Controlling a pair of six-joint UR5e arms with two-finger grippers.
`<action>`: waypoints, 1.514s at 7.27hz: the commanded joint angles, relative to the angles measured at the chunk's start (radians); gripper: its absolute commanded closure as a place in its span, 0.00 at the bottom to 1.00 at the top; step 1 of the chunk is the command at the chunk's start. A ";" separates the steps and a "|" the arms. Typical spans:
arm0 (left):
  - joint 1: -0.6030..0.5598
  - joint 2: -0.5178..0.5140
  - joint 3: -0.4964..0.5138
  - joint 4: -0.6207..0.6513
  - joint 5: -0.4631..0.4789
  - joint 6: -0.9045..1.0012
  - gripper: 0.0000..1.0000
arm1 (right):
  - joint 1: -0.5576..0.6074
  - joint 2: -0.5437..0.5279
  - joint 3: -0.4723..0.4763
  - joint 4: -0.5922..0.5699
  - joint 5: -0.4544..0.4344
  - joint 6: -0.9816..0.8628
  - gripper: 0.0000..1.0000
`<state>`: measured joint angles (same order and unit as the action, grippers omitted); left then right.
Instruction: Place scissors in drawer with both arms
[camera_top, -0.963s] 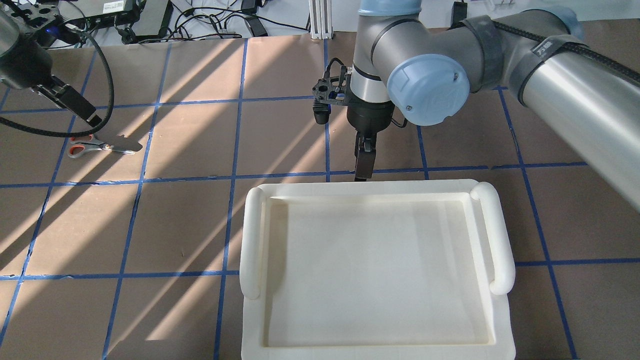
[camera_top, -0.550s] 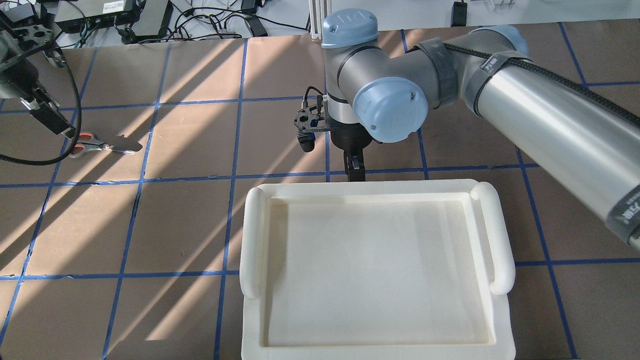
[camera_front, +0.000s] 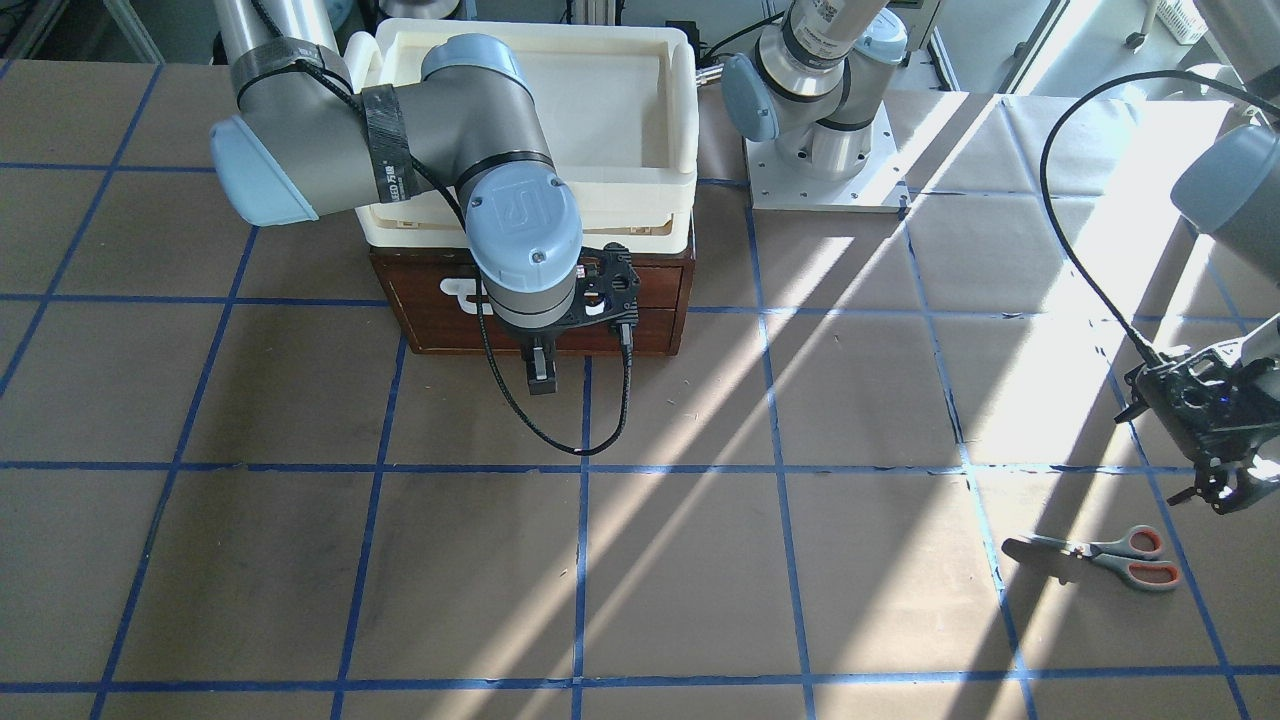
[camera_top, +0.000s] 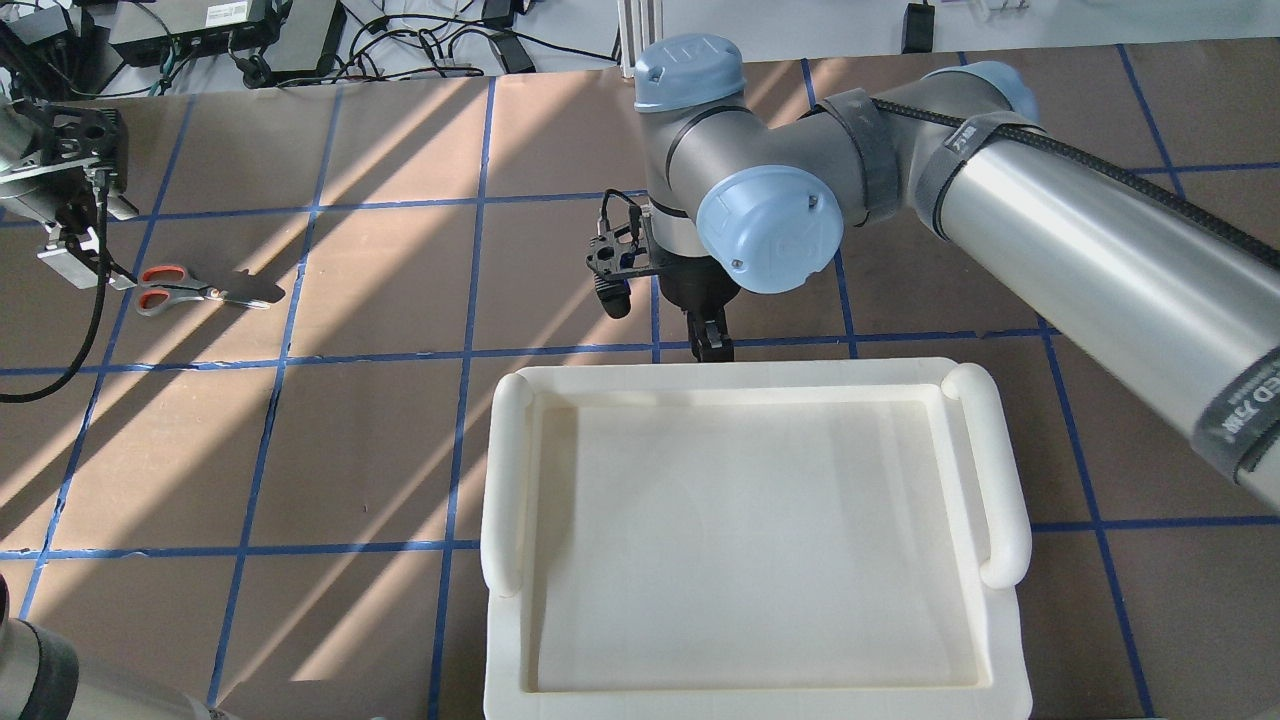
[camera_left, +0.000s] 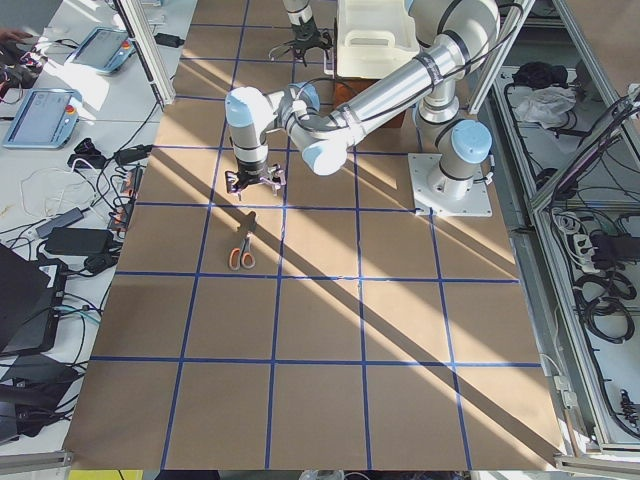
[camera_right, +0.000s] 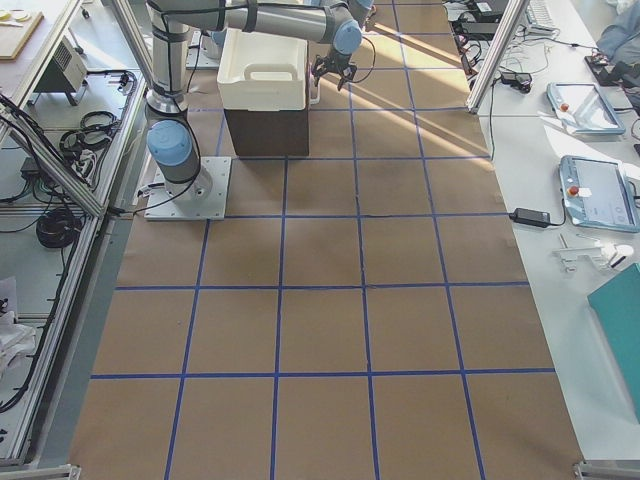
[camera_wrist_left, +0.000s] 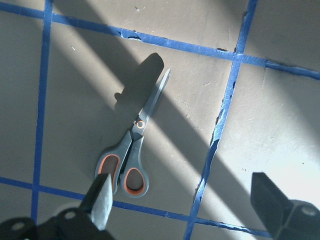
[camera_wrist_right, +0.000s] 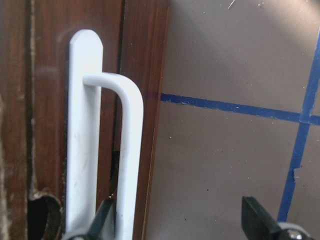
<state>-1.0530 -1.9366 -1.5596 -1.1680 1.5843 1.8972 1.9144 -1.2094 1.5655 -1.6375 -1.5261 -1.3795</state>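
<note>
The scissors (camera_top: 195, 290) lie flat on the table at the far left, grey blades and orange-lined loops, also in the front view (camera_front: 1100, 555) and the left wrist view (camera_wrist_left: 135, 145). My left gripper (camera_top: 75, 255) hovers just beside the handle loops, open and empty (camera_wrist_left: 185, 210). The drawer (camera_front: 640, 310) is a dark brown wooden front under the cream tub, and looks shut. My right gripper (camera_front: 541, 380) is open in front of it (camera_wrist_right: 180, 225). The drawer's white bar handle (camera_wrist_right: 127, 150) stands just inside one of its fingers (camera_wrist_right: 102, 220).
A cream plastic tub (camera_top: 505, 480) sits on top of the wooden drawer box (camera_right: 265, 130). The table is brown paper with blue tape lines (camera_top: 470, 350). Cables and boxes (camera_top: 230, 30) lie beyond the far edge. The right arm's elbow (camera_top: 760, 225) hangs over the middle.
My left gripper has moved left and come down beside the scissors' loops. My right gripper has come down a little in front of the drawer.
</note>
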 joint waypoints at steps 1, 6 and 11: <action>0.018 -0.082 0.001 0.115 -0.010 0.190 0.02 | 0.000 0.013 0.001 -0.014 -0.002 -0.010 0.26; 0.018 -0.223 0.003 0.264 -0.015 0.358 0.03 | -0.040 0.068 -0.124 -0.008 -0.025 -0.012 0.34; 0.018 -0.274 0.004 0.289 -0.014 0.381 0.13 | -0.064 0.162 -0.264 -0.015 -0.055 -0.024 0.35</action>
<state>-1.0354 -2.2001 -1.5555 -0.8805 1.5695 2.2782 1.8562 -1.0663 1.3366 -1.6513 -1.5620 -1.3968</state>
